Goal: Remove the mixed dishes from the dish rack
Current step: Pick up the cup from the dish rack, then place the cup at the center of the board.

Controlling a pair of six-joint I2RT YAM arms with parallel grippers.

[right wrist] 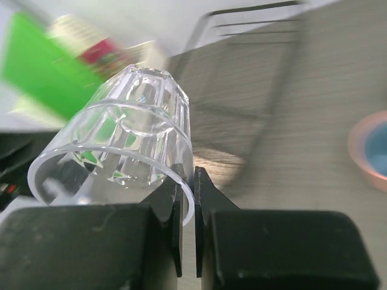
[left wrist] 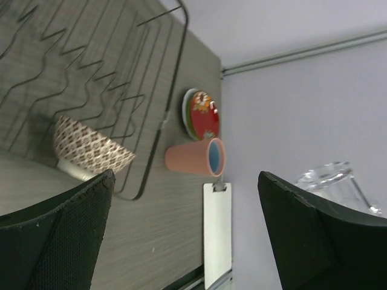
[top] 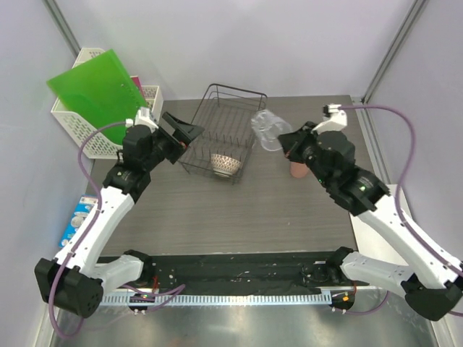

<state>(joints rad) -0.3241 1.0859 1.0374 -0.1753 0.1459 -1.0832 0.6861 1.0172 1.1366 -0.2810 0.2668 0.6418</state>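
Observation:
The black wire dish rack (top: 224, 134) stands mid-table with a patterned white bowl (top: 225, 163) in its near end. My right gripper (top: 286, 141) is shut on the rim of a clear glass cup (top: 266, 130), held in the air beside the rack's right edge; in the right wrist view the fingertips (right wrist: 181, 184) pinch the cup's wall (right wrist: 127, 133). My left gripper (top: 184, 137) hangs open at the rack's left side, holding nothing. The left wrist view shows the bowl (left wrist: 91, 151), an upright pink cup (left wrist: 195, 157) and a red patterned plate (left wrist: 204, 115) on a green one, on the table.
A white lattice basket (top: 79, 119) holding a green folder (top: 101, 90) stands at the back left. A blue packet (top: 76, 220) lies off the table's left edge. A white strip (left wrist: 216, 229) runs along the table's right side. The pink cup (top: 297, 170) sits under my right arm.

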